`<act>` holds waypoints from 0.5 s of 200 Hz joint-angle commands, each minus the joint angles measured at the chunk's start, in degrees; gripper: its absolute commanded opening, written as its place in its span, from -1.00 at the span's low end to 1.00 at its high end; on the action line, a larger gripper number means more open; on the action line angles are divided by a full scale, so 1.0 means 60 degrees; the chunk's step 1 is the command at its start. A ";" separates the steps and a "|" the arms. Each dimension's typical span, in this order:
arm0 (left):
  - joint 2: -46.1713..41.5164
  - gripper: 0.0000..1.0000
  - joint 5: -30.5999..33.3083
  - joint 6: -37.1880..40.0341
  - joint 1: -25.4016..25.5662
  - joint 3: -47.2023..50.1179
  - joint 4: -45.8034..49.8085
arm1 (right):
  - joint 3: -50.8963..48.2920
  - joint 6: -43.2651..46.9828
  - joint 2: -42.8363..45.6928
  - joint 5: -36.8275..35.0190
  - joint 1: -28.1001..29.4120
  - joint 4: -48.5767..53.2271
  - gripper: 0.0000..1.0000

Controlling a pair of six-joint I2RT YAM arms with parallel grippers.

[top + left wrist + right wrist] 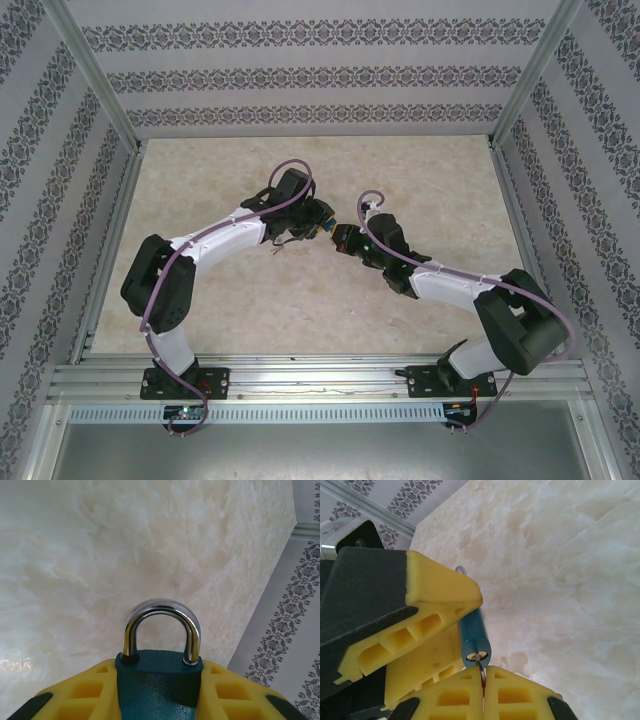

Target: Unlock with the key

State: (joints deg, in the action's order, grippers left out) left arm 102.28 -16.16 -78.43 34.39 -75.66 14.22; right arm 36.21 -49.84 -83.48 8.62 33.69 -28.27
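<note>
A teal padlock (159, 685) with a chrome shackle (161, 625) sits between my left gripper's yellow fingers (85, 695), which are shut on its body. The shackle stands closed in the body. In the right wrist view the padlock (474, 635) points its keyhole end at my right gripper (483, 690), which is shut on a thin metal key (481, 667). The key's tip is inside the keyhole. The left gripper's yellow fingers (442, 592) clamp the padlock from above and below there. From overhead both grippers meet mid-table, left (318, 222) and right (345, 238).
The table top (300, 300) is beige marble-patterned. Patterned walls (300, 80) and aluminium frame posts enclose it on three sides. A small wire-like item (280, 250) lies on the table below the left wrist.
</note>
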 commanded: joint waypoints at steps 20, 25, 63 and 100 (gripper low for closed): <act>0.0070 -0.62 -0.1180 0.0076 0.0657 -0.0312 -0.0341 | 0.0777 -0.0310 -0.0398 0.0407 -0.0180 -0.1059 -1.00; 0.0058 -0.62 -0.1188 0.0079 0.0655 -0.0310 -0.0355 | 0.0777 -0.0322 -0.0406 0.0409 -0.0183 -0.1073 -1.00; 0.0107 -0.63 -0.1358 0.0116 0.0655 -0.0353 -0.0551 | 0.0726 -0.0429 -0.0442 0.0526 -0.0225 -0.1309 -1.00; 0.0129 -0.63 -0.1522 0.0108 0.0654 -0.0312 -0.0701 | 0.0843 -0.0427 -0.0513 0.0738 -0.0297 -0.1369 -1.00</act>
State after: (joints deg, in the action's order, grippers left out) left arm 102.78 -14.48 -78.37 34.39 -75.77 12.62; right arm 37.63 -51.35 -85.58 11.68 32.16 -29.26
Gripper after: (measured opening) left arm 0.310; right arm 0.058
